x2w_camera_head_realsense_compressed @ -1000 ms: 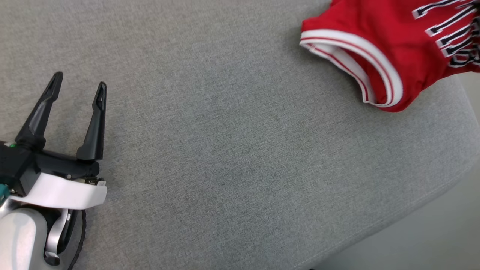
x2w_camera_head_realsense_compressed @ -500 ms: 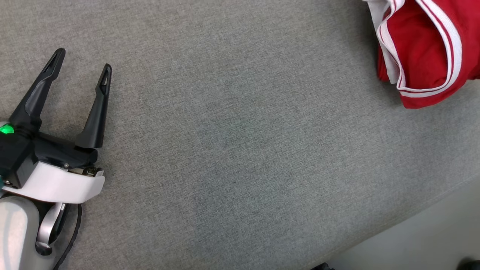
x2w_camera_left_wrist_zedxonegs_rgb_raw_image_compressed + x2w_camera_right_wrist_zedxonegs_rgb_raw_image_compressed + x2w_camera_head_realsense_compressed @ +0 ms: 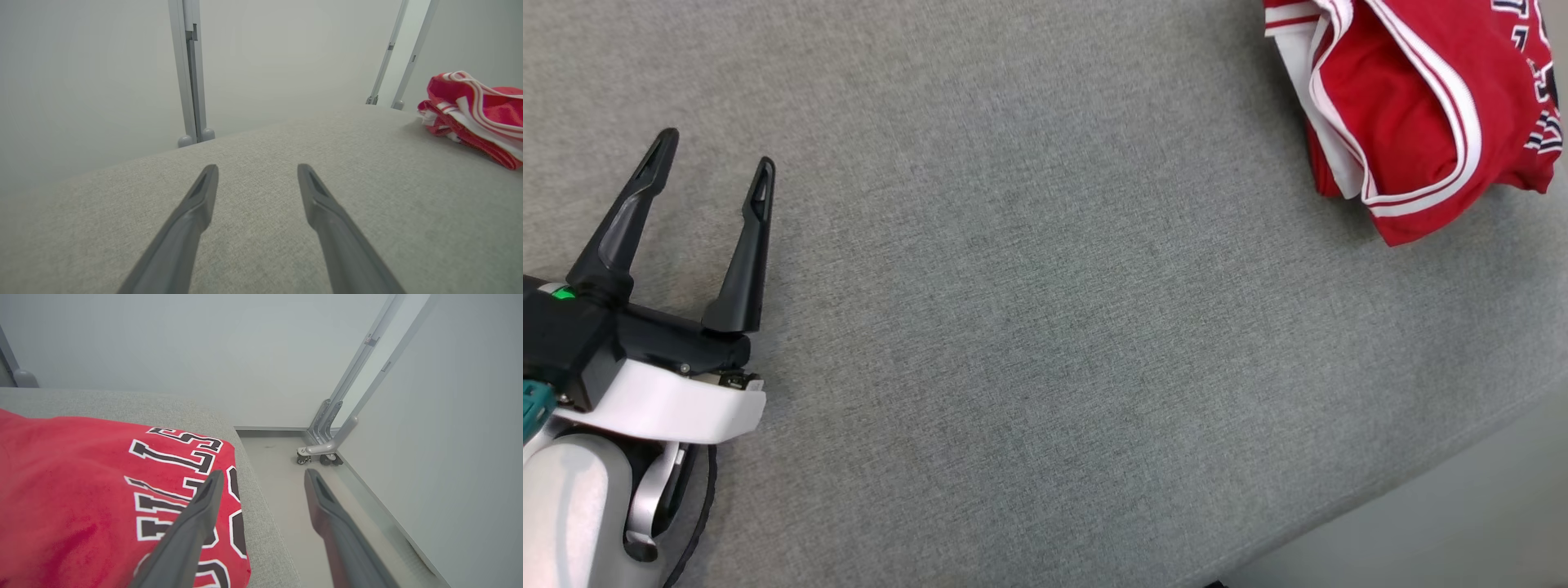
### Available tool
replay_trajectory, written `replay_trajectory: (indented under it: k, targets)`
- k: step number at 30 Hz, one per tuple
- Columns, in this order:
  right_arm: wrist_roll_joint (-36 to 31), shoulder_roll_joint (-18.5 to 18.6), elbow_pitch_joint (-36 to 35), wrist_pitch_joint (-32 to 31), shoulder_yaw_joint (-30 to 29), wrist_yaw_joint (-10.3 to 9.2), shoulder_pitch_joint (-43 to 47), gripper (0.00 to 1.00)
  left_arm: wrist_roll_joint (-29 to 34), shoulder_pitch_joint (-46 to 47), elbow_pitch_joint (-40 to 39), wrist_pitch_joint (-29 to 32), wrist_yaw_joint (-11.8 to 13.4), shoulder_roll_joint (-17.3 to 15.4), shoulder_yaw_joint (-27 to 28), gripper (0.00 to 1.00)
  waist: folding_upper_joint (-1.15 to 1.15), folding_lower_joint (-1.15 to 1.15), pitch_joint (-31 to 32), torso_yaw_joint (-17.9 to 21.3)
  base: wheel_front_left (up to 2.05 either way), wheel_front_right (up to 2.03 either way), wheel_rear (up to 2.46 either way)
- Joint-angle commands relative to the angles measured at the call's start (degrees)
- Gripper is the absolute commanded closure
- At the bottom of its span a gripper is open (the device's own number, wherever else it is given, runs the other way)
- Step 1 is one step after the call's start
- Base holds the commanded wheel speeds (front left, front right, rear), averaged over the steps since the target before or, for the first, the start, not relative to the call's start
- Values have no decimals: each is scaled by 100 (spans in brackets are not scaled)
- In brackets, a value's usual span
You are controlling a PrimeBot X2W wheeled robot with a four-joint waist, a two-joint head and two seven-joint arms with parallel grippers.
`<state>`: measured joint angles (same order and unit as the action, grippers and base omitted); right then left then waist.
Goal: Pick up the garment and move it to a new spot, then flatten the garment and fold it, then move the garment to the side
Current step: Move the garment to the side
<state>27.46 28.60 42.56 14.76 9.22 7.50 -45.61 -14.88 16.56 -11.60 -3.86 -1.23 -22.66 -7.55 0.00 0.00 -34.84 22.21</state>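
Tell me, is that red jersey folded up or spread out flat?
Folded, loosely: the red jersey lies as a compact bundle near the grey cushion's corner, its white-trimmed layers stacked on one another.

Grey fabric-covered surface [image 3: 1045,327], woven texture, with a rounded corner at the right. On it lies a red garment [image 3: 1421,114] (white-and-red striped trim, black lettering outlined in white), bunched in folds near the far right, its lettered part close to the surface's edge.

Right tool [image 3: 262,473] opened, garment [image 3: 81,477] let go
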Motion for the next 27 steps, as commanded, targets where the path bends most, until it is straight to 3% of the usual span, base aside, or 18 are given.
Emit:
replay_trajectory:
  k: [1,6,12,19,27]
  targets:
    - [-102,-83,-250,53,-236,0,209,0,-60,-86,59,-64,46,20,6,0,0,0,214,-87,0,0,0]
    - [-525,-506,-1421,43,-975,0,1032,0,-164,-214,273,-248,111,168,-11,0,0,0,591,-296,0,0,0]
    - [-853,-1102,-2471,41,-1396,0,1876,0,-302,-347,532,-476,184,347,7,0,0,0,975,-590,0,0,0]
    - [-1191,-1852,-3571,-193,-1320,1,2652,0,-461,-561,793,-738,296,541,90,0,0,0,1365,-1041,0,0,0]
    - [-1439,-2314,-4159,-463,-964,0,3093,0,-627,-766,1066,-953,379,680,243,0,0,0,1713,-1505,0,0,0]
